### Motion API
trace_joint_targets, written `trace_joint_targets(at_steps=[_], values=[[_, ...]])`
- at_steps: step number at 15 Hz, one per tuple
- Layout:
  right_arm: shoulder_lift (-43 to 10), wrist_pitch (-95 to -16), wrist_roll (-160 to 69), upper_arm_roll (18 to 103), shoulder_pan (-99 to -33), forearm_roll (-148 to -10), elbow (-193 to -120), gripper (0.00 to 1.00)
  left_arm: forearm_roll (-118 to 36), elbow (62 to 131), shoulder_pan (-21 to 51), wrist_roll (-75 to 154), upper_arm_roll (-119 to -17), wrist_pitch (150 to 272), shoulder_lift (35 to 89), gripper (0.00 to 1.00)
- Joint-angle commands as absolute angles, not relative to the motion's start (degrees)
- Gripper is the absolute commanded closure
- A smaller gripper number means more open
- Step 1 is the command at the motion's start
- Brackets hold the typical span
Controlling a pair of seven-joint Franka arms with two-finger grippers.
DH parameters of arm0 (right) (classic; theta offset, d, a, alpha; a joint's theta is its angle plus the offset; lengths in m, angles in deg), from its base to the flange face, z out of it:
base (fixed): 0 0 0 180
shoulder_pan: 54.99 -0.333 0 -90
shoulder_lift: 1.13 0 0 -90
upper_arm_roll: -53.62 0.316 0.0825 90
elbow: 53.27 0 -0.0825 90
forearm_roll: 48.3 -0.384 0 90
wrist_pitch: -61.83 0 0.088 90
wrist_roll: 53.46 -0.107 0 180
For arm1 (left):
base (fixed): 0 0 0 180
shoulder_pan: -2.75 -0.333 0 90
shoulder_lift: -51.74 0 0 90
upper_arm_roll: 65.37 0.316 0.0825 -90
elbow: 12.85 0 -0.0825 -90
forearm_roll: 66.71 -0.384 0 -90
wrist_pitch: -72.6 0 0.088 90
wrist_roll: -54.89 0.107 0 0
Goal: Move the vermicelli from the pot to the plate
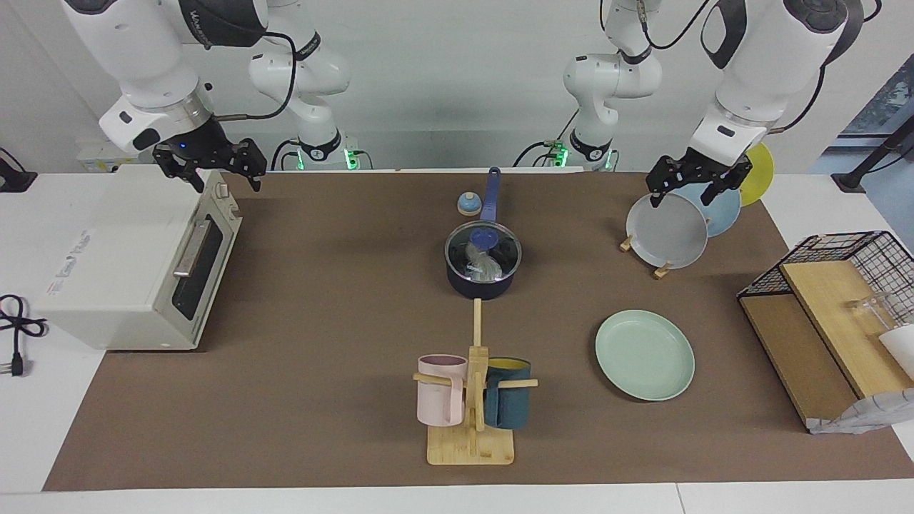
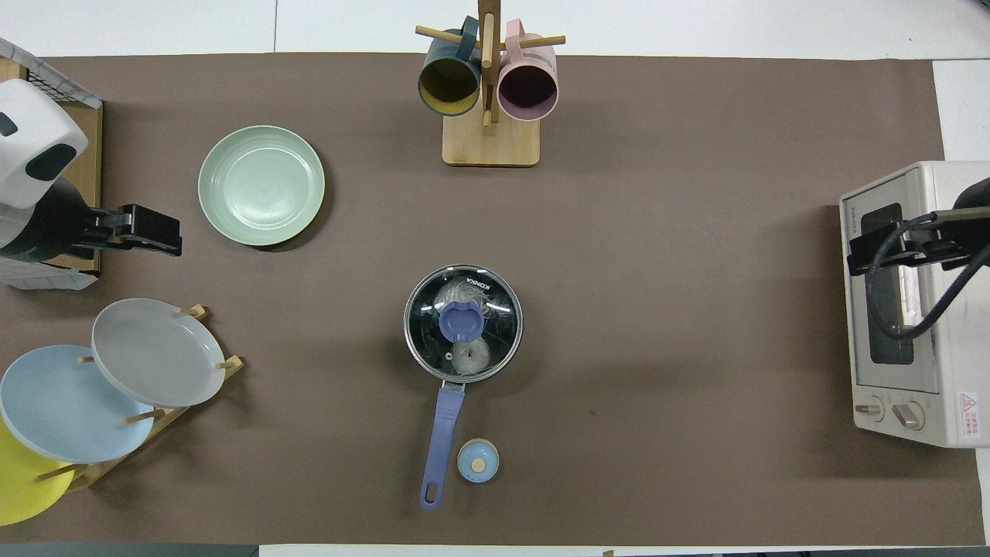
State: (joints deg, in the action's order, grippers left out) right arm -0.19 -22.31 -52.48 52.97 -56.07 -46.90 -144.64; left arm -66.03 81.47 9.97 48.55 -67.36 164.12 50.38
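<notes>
Vermicelli (image 1: 483,261) in lidded pot (image 1: 480,283), plate (image 1: 645,355) bare; left gripper (image 1: 690,190) over mat between plate and rack, right gripper (image 1: 223,176) over oven, both open.

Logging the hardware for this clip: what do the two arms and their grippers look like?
Both arms are glossy white with rounded links, dark grey joint bands and black cables looped alongside. The left gripper and right gripper are black two-finger claws. Green lights glow at both bases.

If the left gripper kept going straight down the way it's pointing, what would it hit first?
Probably the table mat: the left gripper hangs between the rack and the green plate, fingers pointing down. Depth is hard to judge, so it might miss the rim.
</notes>
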Motion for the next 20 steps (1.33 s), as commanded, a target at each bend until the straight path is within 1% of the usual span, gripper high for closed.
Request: trace_joint_targets(at_steps=[1, 7, 11, 15, 17, 19, 20], values=[[0.6, -22.3, -51.6, 53.6, -55.3, -46.9, -145.2, 0.00, -65.3, 82.3, 9.7, 48.6, -67.3, 164.4, 49.8, 0.00], [0.7, -22.3, -51.7, 53.8, -55.2, -47.1, -145.5, 0.00, -65.3, 82.3, 9.7, 48.6, -67.3, 164.4, 49.8, 0.00], [1.1, -22.4, -51.4, 54.1, -56.6, -47.6, -146.1, 0.00, -65.3, 82.3, 9.7, 48.6, -67.3, 164.4, 49.8, 0.00], [0.2, -25.3, -56.4, 54.3, -62.5, -49.9, -145.6, 0.00, -65.3, 82.3, 9.6, 48.7, -67.3, 164.4, 49.8, 0.00], [-1.8, -27.6, -61.3, 54.4, -66.8, -50.0, -145.2, 0.00, -65.3, 82.3, 9.7, 48.6, -67.3, 164.4, 49.8, 0.00], [-5.6, -30.3, -69.5, 54.4, -72.8, -52.4, -142.5, 0.00, -65.3, 82.3, 9.7, 48.7, -67.3, 164.4, 49.8, 0.00], [-8.7, -30.9, -75.1, 54.5, -75.9, -52.5, -140.3, 0.00, -65.3, 82.3, 9.7, 48.7, -67.3, 164.4, 49.8, 0.00]])
